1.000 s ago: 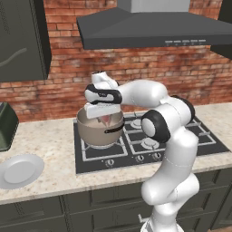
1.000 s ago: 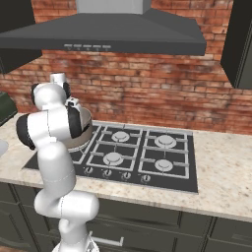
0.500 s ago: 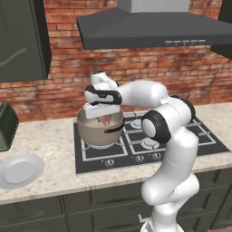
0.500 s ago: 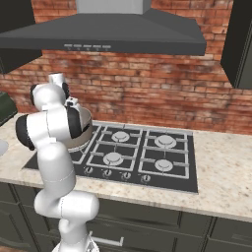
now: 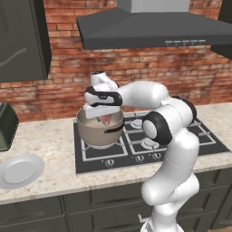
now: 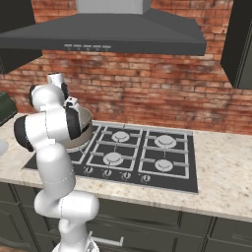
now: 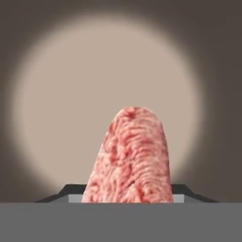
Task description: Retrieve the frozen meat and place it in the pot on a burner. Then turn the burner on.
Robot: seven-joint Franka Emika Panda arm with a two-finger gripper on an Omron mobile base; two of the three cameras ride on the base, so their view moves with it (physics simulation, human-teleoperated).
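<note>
We see the frozen meat (image 7: 130,158), a pinkish-red slab with paler streaks, pinched between the tips of our gripper (image 5: 105,118) and hanging down inside the mouth of the pot (image 5: 96,132). In the hand view the meat stands up from between the dark finger tips (image 7: 66,190), with the pot's pale round floor (image 7: 61,104) behind it and its darker wall around that; we cannot tell whether the slab's far end touches the floor. The jaws are closed onto the slab, only as far apart as the meat is thick. The pot sits on the near left burner of the black cooktop (image 5: 190,136), its short dark handle (image 5: 115,130) pointing toward the front right. In the right base view our own arm covers most of the pot (image 6: 84,123); the other burners (image 6: 166,141) lie bare beside it, with small round knobs (image 6: 123,176) along the front edge. A round white plate (image 5: 20,170) rests on the speckled counter (image 5: 50,136), well to the left of the cooktop
</note>
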